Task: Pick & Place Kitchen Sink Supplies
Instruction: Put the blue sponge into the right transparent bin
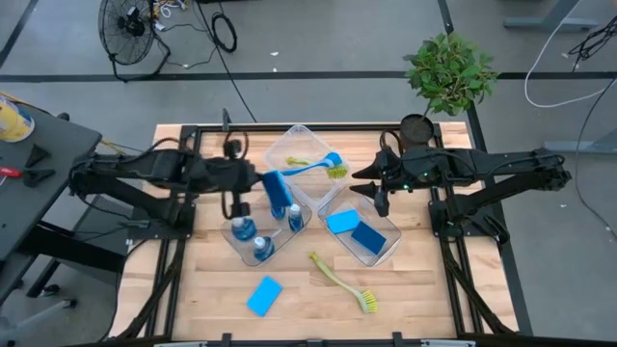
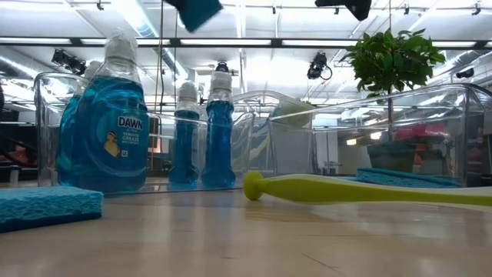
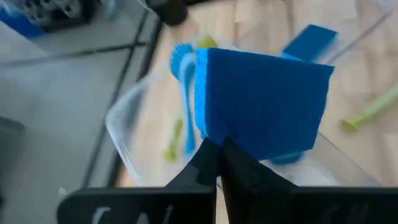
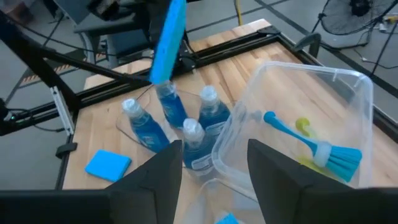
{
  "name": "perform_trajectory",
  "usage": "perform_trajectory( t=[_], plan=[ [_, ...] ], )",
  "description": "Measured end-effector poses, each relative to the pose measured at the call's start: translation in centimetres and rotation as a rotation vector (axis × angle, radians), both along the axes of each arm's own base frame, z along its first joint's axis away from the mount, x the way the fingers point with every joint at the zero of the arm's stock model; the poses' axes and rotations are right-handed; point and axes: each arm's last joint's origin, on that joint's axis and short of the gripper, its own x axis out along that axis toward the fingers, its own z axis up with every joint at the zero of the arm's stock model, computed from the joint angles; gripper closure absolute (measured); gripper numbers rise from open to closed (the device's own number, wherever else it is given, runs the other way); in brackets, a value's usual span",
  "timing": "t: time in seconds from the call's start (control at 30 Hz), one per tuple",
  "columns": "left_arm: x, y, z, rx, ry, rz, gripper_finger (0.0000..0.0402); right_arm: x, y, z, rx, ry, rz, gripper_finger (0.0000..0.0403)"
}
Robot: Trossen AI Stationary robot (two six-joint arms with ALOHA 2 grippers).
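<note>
The dark-blue sponge [image 1: 277,191] hangs on edge in mid-air at the centre of the high view, clamped by one edge in the left pincer [image 3: 219,155], whose two fingers are closed on it; held by the edge, its broad face hangs free, which would let it drop flat into a bin. It sits above the gap between the bin of soap bottles [image 1: 253,238] at centre-left and the brush bin [image 1: 301,157] just above centre, so it looks to be in transit; my guess is that it belongs in the sponge bin [image 1: 359,231] at centre-right, where two sponges [image 1: 355,229] already lie. The brush bin holds a blue brush [image 1: 318,165] and a yellow-green one beside it. The bottle caps standing below the sponge and the tall clear bin walls are what a low pass could catch. The right pincer [image 4: 214,165] hovers with its fingers spread and empty just above the upper edge of the sponge bin, close to the route there, so the two arms could crowd each other. Still loose on the desk [image 1: 424,289] in the lower middle are a light-blue sponge [image 1: 264,296] and a yellow-green brush [image 1: 342,282]. A potted plant [image 1: 449,72] stands at upper right, well clear.
</note>
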Motion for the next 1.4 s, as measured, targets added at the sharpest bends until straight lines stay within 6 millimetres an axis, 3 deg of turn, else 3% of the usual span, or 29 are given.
perform_trajectory(
  t=[0.17, 0.33, 0.53, 0.7, 1.03, 1.4],
  plan=[
    [3.3, 1.6, -0.2, 0.131, -0.057, 0.021, 0.0396, 0.5, -0.1, -0.2, 0.011, 0.001, -0.029, 0.0215],
    [6.1, 2.8, -1.3, 0.197, -0.052, 0.016, 0.0396, 1.1, -0.5, -0.9, -0.002, 0.038, -0.068, 0.0183],
    [8.6, 3.7, -2.6, 0.266, -0.044, 0.017, 0.0396, 2.5, -1.5, -1.7, -0.012, 0.055, -0.108, 0.0131],
    [10.2, 4.0, -3.1, 0.303, -0.080, -0.005, 0.0396, 3.9, -2.2, -2.5, -0.027, 0.068, -0.129, 0.0112],
    [11.0, 4.0, -3.5, 0.335, -0.078, -0.026, 0.0396, 6.5, -4.4, -3.9, -0.013, 0.042, -0.185, 0.0116],
    [11.0, 4.5, -3.4, 0.337, -0.083, -0.008, 0.0396, 7.9, -5.5, -5.2, 0.013, 0.054, -0.175, 0.0131]
  ],
)
